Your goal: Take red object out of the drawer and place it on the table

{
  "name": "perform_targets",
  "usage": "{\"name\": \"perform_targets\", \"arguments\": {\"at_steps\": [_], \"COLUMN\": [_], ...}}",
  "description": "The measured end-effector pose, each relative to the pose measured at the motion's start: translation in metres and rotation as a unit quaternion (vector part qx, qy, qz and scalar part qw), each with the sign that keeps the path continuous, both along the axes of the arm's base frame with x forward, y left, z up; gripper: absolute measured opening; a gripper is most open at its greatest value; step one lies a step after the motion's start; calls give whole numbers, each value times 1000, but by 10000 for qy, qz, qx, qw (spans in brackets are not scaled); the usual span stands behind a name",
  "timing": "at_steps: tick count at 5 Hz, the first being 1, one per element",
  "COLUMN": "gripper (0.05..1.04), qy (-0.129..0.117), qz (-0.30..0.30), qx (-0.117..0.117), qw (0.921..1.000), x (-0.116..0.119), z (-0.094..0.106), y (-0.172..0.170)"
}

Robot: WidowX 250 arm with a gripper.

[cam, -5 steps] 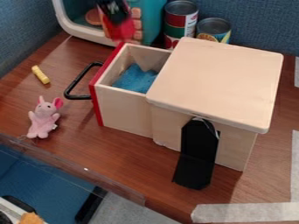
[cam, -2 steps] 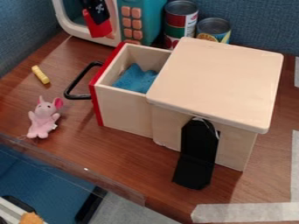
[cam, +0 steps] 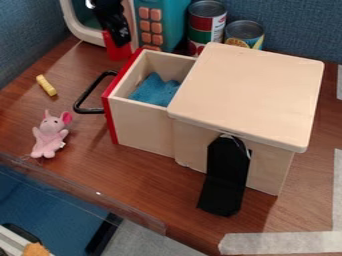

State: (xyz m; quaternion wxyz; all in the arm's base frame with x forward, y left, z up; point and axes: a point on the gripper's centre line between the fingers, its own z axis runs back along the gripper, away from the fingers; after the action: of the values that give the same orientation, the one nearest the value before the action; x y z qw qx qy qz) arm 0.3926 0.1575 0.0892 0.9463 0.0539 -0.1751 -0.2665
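"Where's the red thing [cam: 118, 52]?"

"Under the black gripper [cam: 119, 40]! The gripper is pinching it. They're up at the back, by the toy microwave [cam: 163, 23] and just beside the drawer [cam: 144, 122]."

"So it's out of the drawer?"

"Yep, it's outside. Its bottom looks near the table [cam: 127, 175], but I can't tell if it touches."

"What's in the drawer?"

"A blue cloth [cam: 157, 91]. The drawer is pulled open. It has a red front [cam: 111, 111] and a black handle [cam: 84, 96] that sticks out."

"And the wood box [cam: 254, 92]?"

"It has a flat top, and the drawer comes out of it. There's a black flap [cam: 224, 175] on its near side."

"I see a pink toy mouse [cam: 49, 135]!"

"Me too. It's on the table, on its own, lower than the handle. A little yellow stick [cam: 46, 85] lies above it."

"And the cans?"

"There's a tall can [cam: 206, 24] and a short can [cam: 244, 33], side by side behind the box. White tape [cam: 284, 242] is stuck down near the bottom corner."
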Motion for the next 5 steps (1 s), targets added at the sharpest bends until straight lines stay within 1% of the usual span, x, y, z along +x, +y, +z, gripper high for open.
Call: {"name": "perform_targets", "arguments": {"at_steps": [1,2,3,4,5], "gripper": [798,799,798,798,798], "qy": [-72,-167,-22,163,177], "qz": [-97,-48,99,371,530], "qx": [328,702,831,728,739], "qw": [9994,9974,9965,9965,9957], "x": [10,15,12,6,5], "z": [-6,-8,-18,-20,-19], "y": [-3,3,9,9,11]}}
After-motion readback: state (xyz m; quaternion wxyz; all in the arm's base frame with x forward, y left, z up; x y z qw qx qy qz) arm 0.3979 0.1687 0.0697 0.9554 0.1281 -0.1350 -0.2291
